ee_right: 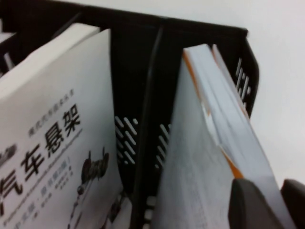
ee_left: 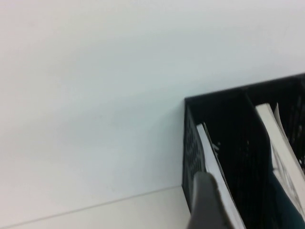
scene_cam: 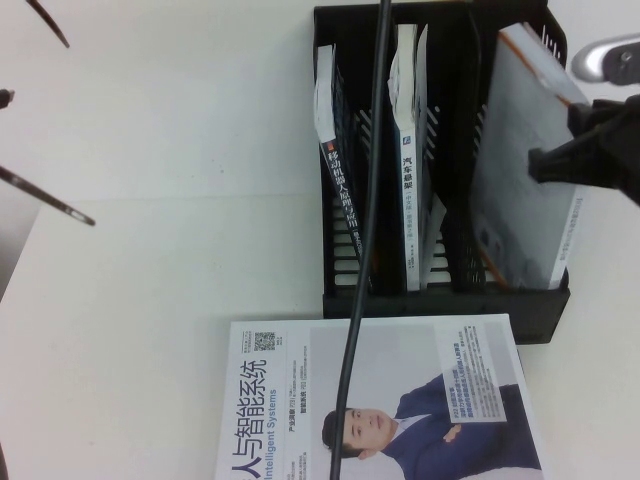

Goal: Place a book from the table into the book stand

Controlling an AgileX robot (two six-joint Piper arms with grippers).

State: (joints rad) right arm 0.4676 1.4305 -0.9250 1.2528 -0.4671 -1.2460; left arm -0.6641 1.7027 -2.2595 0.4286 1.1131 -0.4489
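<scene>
The book [scene_cam: 520, 170], white with an orange edge, stands tilted in the right-hand slot of the black book stand [scene_cam: 440, 305]. Its top leans out over the stand's right wall. My right gripper [scene_cam: 562, 160] is shut on the book's upper right edge. In the right wrist view the book [ee_right: 200, 143] runs between the two dark fingers of the right gripper [ee_right: 272, 205], inside the stand [ee_right: 143, 57]. My left gripper [ee_left: 206, 202] is out of the high view. Its wrist view faces a corner of the stand [ee_left: 224, 129] from above the white table [ee_left: 95, 95].
A dark-covered book [scene_cam: 335, 170] fills the left slot and a teal one [scene_cam: 408, 150] the middle slot. A white book with a man's portrait [scene_cam: 380, 400] lies flat on the table [scene_cam: 150, 250] in front of the stand. A black cable [scene_cam: 365, 220] hangs across the middle.
</scene>
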